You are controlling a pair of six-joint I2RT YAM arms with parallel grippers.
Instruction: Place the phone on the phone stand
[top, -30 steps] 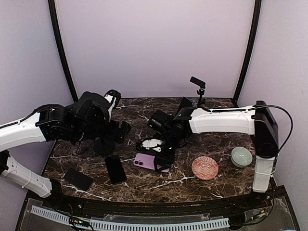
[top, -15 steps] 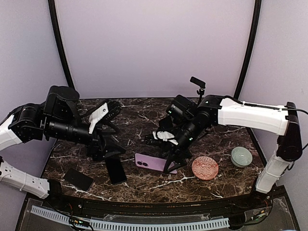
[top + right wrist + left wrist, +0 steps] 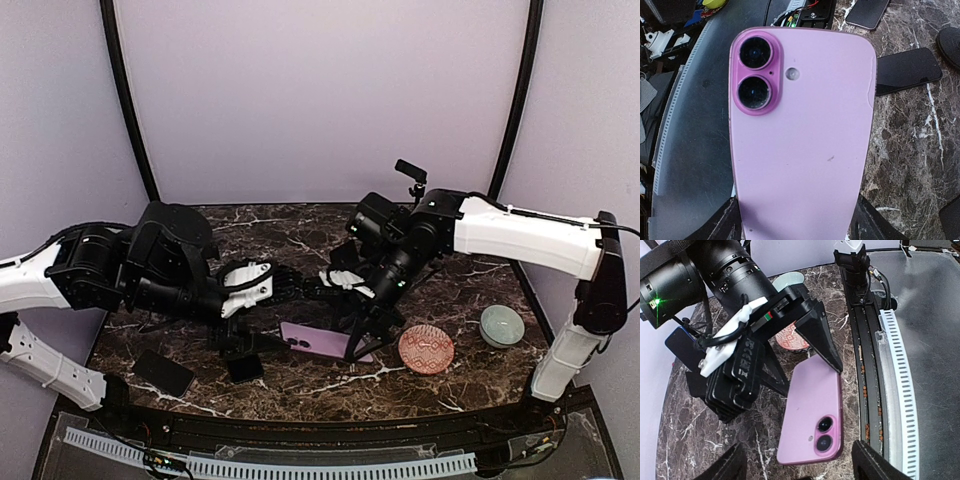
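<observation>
While pinching glossy pink smartphone (image 3: pixel 310 338) endwise in right tool (image 3: pixel 358 342), risks slip onto dark marble bench (image 3: pixel 300 235); holds left tool (image 3: pixel 799 466) spread.

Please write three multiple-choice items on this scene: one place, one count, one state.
1. The patterned dish lies: A) between the pink phone and the green bowl; B) far left; C) on the phone.
2. Lenses on the phone's back: A) one; B) two; C) three.
3. The right pincer is: A) open; B) shut on the pink phone; C) hidden.
A: top view shows it between them. B: two rings show. B: its fingers clamp the phone's end.
</observation>
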